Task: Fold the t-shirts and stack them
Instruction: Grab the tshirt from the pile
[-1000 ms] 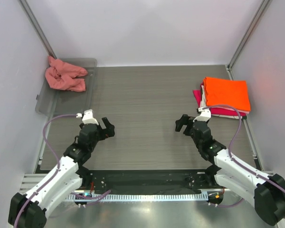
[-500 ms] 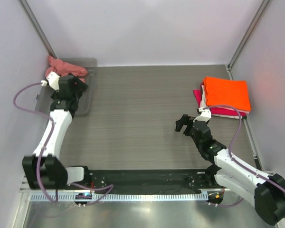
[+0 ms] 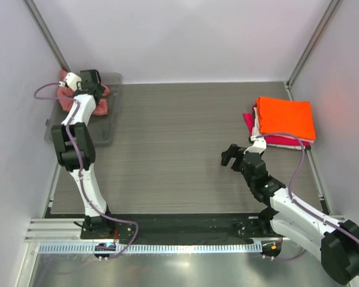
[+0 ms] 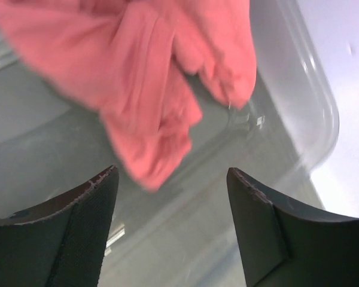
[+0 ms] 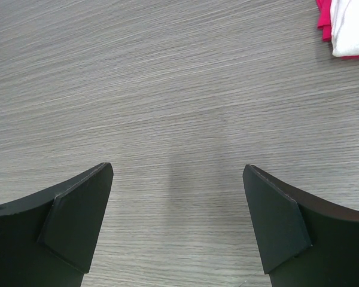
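Note:
A crumpled salmon-pink t-shirt [image 3: 98, 108] lies in the clear grey tray [image 3: 107, 122] at the far left; it fills the upper left wrist view [image 4: 149, 89]. My left gripper [image 3: 91, 81] hangs open and empty just above it [image 4: 170, 176]. At the right, a folded bright orange t-shirt [image 3: 285, 117] tops a stack with a white one [image 3: 255, 127] and a magenta-red one [image 3: 281, 142] beneath; their edges show in the right wrist view [image 5: 347, 27]. My right gripper [image 3: 230, 156] is open and empty over bare table [image 5: 176, 173], left of the stack.
The tray's rounded wall [image 4: 314, 107] curves close on the right of the left gripper. White enclosure walls with metal posts [image 3: 45, 33] bound the table on three sides. The wood-grain table [image 3: 179, 137] lies between tray and stack.
My left arm has swung from the table's near left up and back to the tray, stretching out over the salmon-pink t-shirt. The right arm has not moved.

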Robot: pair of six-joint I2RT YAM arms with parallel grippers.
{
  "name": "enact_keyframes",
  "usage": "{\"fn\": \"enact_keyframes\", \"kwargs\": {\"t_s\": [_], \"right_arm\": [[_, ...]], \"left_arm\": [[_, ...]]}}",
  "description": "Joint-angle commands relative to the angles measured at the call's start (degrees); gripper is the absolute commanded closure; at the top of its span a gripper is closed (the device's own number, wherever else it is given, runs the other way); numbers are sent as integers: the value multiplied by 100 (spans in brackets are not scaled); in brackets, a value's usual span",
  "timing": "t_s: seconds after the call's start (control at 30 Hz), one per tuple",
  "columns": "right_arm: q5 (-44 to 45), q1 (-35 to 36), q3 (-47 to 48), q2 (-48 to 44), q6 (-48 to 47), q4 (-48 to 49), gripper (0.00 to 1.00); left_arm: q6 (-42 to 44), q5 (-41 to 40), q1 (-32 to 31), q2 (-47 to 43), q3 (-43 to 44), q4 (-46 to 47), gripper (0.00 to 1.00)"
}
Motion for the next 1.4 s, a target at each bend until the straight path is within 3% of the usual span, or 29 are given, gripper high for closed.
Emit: {"fn": "enact_keyframes", "kwargs": {"t_s": [0.0,0.1,0.23,0.37,0.57,0.67,0.77,0.8,0.83,1.07,1.2,1.33,1.37], "right_arm": [[91,8,56,-48,52,148,4],[100,8,73,-40,34,139,4],[109,8,82,4,43,157,4],[109,8,100,57,34,157,4],[74,8,100,57,25,148,4],[65,8,100,40,34,139,4],[47,8,109,39,34,139,4],[56,8,100,22,34,113,4],[56,8,100,-4,25,113,4],[47,8,82,39,25,157,4],[65,8,135,127,17,157,4],[82,8,135,136,8,157,4],[108,8,126,136,8,157,4]], "left_arm": [[125,-415,127,634,1168,-279,28],[152,-267,241,1452,2267,-850,30],[117,-4,312,2182,3069,-1474,39],[-182,296,408,2079,2667,-1344,42],[-7,-319,426,1621,1936,-1211,43],[108,-250,496,1708,2015,-1484,54],[-59,119,672,1674,1806,-1625,77],[-59,286,751,1630,1665,-1468,95],[-51,374,786,1481,1559,-1380,100],[143,1076,804,304,961,-870,100],[239,1614,638,-478,1126,-764,100],[371,1904,103,-1410,1390,-939,100],[397,2070,-334,-1612,1434,-974,100]]}}
